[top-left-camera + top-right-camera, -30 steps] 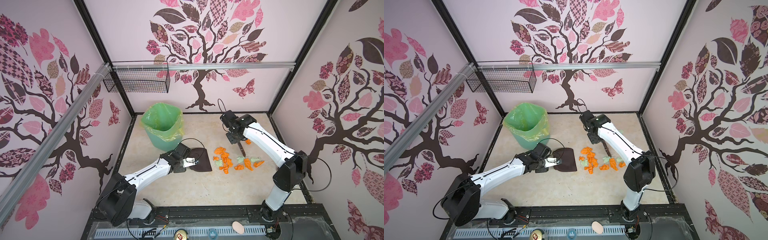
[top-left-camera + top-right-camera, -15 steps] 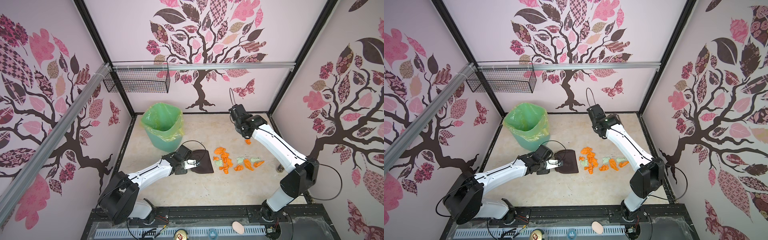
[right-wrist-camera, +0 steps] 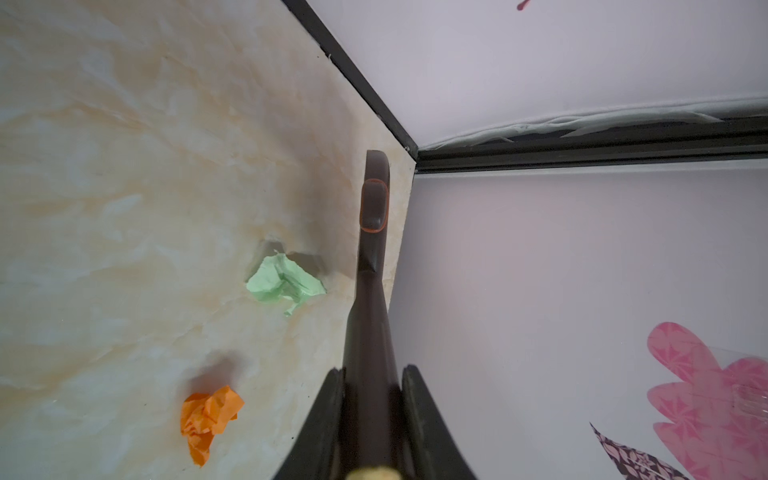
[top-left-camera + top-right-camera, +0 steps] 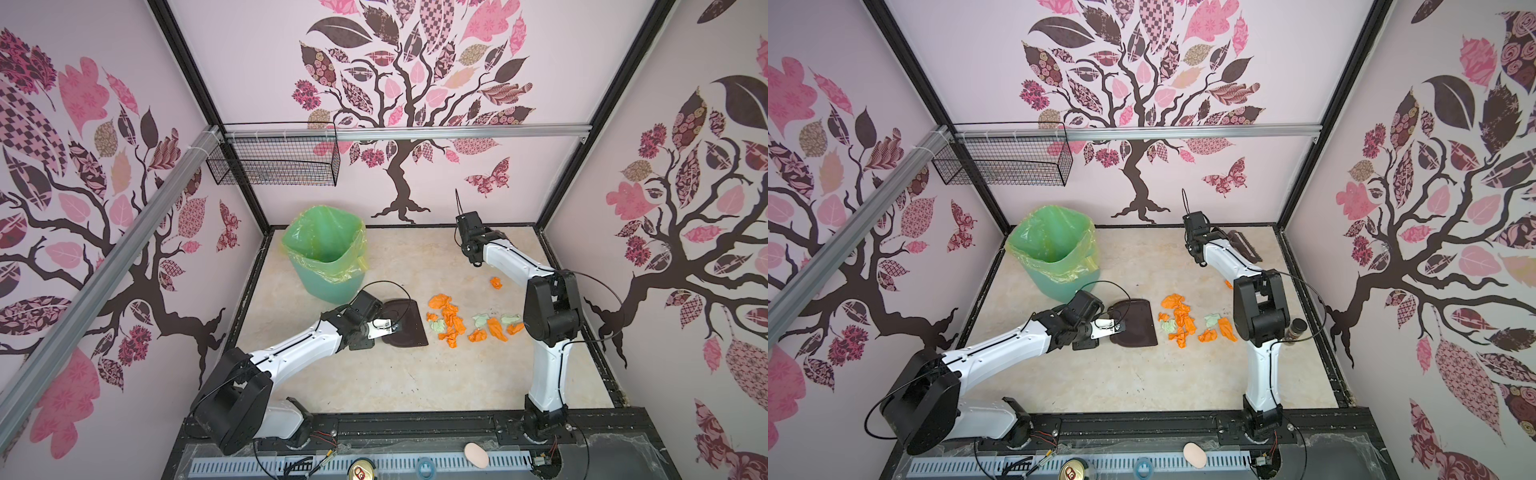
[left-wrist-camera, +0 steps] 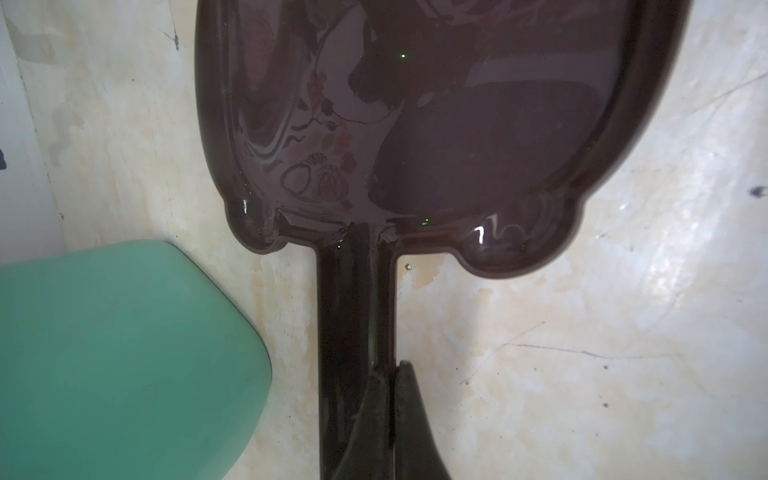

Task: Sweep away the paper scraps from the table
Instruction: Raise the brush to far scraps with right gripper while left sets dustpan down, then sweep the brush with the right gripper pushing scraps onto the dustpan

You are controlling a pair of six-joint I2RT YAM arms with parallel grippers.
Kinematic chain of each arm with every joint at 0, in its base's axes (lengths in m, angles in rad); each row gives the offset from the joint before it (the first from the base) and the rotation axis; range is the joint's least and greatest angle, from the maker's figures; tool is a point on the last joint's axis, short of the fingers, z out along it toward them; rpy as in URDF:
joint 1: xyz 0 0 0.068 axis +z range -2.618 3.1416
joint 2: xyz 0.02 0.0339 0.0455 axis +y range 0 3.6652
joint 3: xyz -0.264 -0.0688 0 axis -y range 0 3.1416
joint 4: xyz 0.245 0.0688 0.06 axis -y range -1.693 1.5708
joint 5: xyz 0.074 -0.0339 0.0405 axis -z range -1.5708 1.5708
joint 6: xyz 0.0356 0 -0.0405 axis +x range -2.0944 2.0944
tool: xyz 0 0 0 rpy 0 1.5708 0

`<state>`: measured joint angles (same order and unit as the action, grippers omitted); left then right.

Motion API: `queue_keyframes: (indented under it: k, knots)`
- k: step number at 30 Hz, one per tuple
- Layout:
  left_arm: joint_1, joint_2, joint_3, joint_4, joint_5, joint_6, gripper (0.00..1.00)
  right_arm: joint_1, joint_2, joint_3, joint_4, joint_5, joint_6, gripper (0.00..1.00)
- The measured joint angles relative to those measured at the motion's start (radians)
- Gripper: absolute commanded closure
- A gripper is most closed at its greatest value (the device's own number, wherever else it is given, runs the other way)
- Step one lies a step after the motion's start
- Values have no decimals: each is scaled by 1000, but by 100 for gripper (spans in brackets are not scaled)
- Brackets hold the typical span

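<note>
The left gripper point(image 5: 386, 415) is clamped on the handle of the dustpan point(image 4: 405, 324), which lies flat on the table point(image 4: 415, 386). The main heap of paper scraps point(image 4: 453, 320) lies just beyond the pan's mouth, ahead of this gripper. The right gripper point(image 3: 372, 415) is clamped on the brush point(image 3: 370, 291), with a green wad point(image 3: 284, 282) and an orange wad point(image 3: 210, 419) beside it. Hazard: a fast stroke may flick light wads past the pan, or the two strays may be missed.

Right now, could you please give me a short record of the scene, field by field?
left fingers: shut on dustpan handle
right fingers: shut on brush handle, by the far right corner
dustpan: on table, beside bin
scraps: pile right of dustpan, on table; one orange apart, farther back
bin: upright
</note>
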<state>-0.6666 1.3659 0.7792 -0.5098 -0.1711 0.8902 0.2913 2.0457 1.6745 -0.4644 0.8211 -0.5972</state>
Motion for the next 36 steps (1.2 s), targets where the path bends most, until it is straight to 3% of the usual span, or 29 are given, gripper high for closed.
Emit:
queue_keyframes:
  k: [7,19,26,36]
  knots:
    - [0,2,-7,1,6,0,100,72,-43,-96,-84,-32,52,100]
    - [0,21,-7,4,20,-1,100,310,-202,-184,-351,-71,278,100]
    - [0,32,-7,8,26,-9,100,456,-224,-138,-505,-110,439,100]
    - [-14,55,-7,26,27,-27,100,595,-206,68,-686,-254,657,100]
